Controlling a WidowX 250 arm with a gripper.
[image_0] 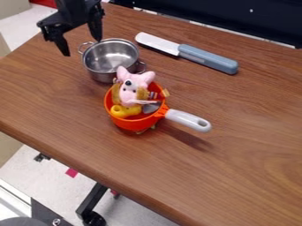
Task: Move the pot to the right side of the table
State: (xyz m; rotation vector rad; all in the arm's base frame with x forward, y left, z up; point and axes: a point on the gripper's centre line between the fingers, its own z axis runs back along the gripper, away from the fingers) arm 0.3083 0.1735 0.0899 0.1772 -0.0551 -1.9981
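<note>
Nearest you on the brown table (236, 154), an orange pan (133, 124) stands packed with a pink plush toy (134, 84) and a yellow toy (126, 111), apparently serving as their holder. Its pale handle (187, 120) points toward the lower right, jutting into the stretch you would likely cross.

Just behind the pan sits the silver pot (111, 58), your cargo, upright on the left part of the table; whether the two touch, you cannot tell. Its mouth faces up, probably left uncovered so you can take it by the rim or a loop. The body is round, with no long axis of its own; its widest line runs through its two loop handles, from upper left to lower right.

Beyond the pot, a knife (186, 53) lies flat, blue grip toward the lower right, roughly in line with the pot's loops. Your gripper (81, 47) hangs at the upper left, by the pot's far loop, fingers spread and gripping nothing, a pose that seems chosen for a grasp there. The step in hand looks to be lining up; lift before heading right, or you may drag the pot into the pan.
</note>
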